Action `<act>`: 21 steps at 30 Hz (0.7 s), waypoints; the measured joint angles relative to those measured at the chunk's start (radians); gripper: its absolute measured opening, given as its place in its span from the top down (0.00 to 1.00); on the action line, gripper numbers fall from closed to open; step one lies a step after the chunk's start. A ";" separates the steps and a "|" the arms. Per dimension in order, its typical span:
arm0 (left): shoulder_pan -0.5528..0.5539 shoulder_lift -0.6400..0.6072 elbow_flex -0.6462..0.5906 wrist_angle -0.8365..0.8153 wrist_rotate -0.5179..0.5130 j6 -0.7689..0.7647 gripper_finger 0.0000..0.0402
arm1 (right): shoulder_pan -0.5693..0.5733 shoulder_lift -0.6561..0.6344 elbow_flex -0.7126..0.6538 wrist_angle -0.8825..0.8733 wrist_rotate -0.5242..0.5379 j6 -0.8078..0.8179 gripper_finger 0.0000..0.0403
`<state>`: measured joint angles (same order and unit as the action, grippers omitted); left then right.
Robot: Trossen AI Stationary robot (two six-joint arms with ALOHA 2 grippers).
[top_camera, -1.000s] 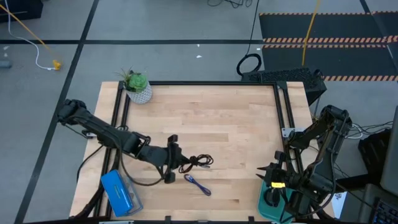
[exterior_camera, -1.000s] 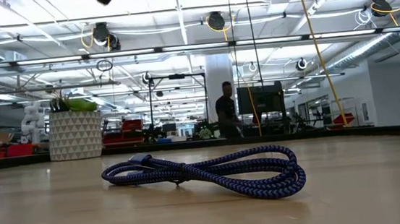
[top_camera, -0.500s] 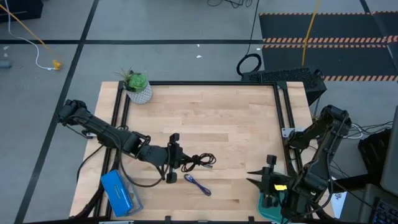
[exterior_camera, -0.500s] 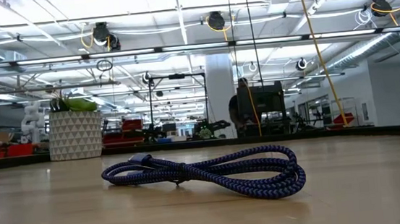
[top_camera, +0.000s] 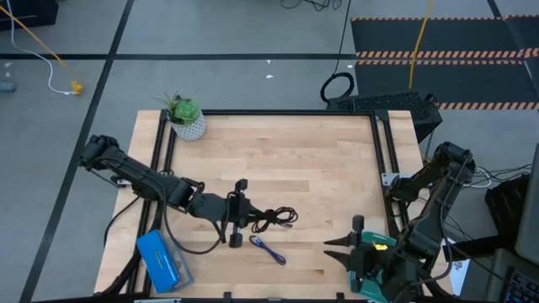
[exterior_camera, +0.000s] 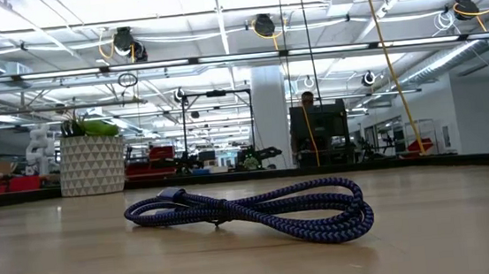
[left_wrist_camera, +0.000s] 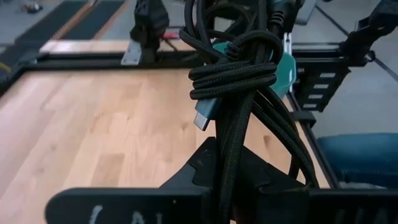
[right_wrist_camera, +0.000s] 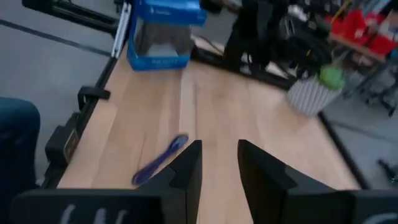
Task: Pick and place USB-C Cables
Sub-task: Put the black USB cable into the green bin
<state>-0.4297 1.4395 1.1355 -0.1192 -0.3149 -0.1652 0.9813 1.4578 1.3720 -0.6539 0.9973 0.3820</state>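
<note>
Mid-table, left gripper (top_camera: 237,217) gripping black cable (top_camera: 271,219).

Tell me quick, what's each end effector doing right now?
Left end effector: closed on the black cable bundle.
Right end effector: open, holding nothing, near the teal tray.

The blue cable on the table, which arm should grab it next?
Probably the right: its claw is open, empty and turned toward the blue cable. The left claw is nearer but shut on the black cable.

Blue-purple cable bundle (exterior_camera: 256,213) flat on the wooden table (exterior_camera: 60,260), white potted plant (exterior_camera: 91,159) behind.
</note>
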 joint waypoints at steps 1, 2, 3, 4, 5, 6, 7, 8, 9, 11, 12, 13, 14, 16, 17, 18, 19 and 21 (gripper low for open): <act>0.000 0.006 0.000 0.021 0.001 0.019 0.94 | 0.000 0.000 0.000 0.024 0.001 -0.036 0.74; 0.000 0.010 0.000 0.036 0.008 0.044 0.94 | 0.000 0.000 0.000 0.048 0.001 -0.070 0.72; 0.000 0.014 0.000 0.042 0.024 0.071 0.94 | 0.000 0.000 0.000 0.070 0.001 -0.099 0.70; 0.000 0.018 0.000 0.058 0.048 0.094 0.94 | 0.000 0.000 0.000 0.090 0.001 -0.129 0.68; 0.000 0.026 0.000 0.083 0.073 0.110 0.94 | 0.000 0.000 0.000 0.110 0.002 -0.156 0.66; 0.000 0.033 0.000 0.101 0.091 0.123 0.94 | 0.001 0.000 0.000 0.131 0.010 -0.188 0.63; 0.000 0.041 0.000 0.107 0.098 0.136 0.94 | 0.002 0.000 0.000 0.152 0.029 -0.221 0.60; 0.000 0.052 0.000 0.113 0.106 0.146 0.94 | 0.005 0.000 0.000 0.170 0.047 -0.255 0.58; 0.001 0.062 0.000 0.125 0.108 0.155 0.94 | 0.010 0.000 0.000 0.190 0.062 -0.287 0.55; 0.004 0.071 0.000 0.128 0.108 0.160 0.94 | 0.018 0.000 0.000 0.228 0.101 -0.355 0.50; 0.004 0.074 0.000 0.134 0.108 0.160 0.94 | 0.024 0.000 0.000 0.241 0.111 -0.385 0.48; 0.007 0.078 0.000 0.152 0.106 0.160 0.94 | 0.029 0.000 0.000 0.251 0.121 -0.412 0.45; 0.008 0.080 0.000 0.164 0.107 0.161 0.94 | 0.034 0.000 0.000 0.255 0.130 -0.437 0.43; 0.010 0.084 0.000 0.185 0.109 0.160 0.94 | 0.036 0.002 0.000 0.265 0.130 -0.480 0.40; 0.011 0.090 0.000 0.213 0.112 0.159 0.94 | 0.035 0.005 0.000 0.268 0.130 -0.503 0.39; 0.013 0.096 0.000 0.238 0.116 0.160 0.94 | 0.030 0.011 0.000 0.275 0.131 -0.532 0.38; 0.015 0.101 0.000 0.251 0.117 0.164 0.94 | 0.023 0.020 0.000 0.292 0.132 -0.568 0.37; 0.017 0.120 0.000 0.296 0.148 0.168 0.94 | 0.008 0.043 0.000 0.338 0.133 -0.661 0.37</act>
<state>-0.4128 1.5598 1.1351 0.1767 -0.1674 0.0029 0.9894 1.5007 1.3716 -0.3156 1.1300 -0.2792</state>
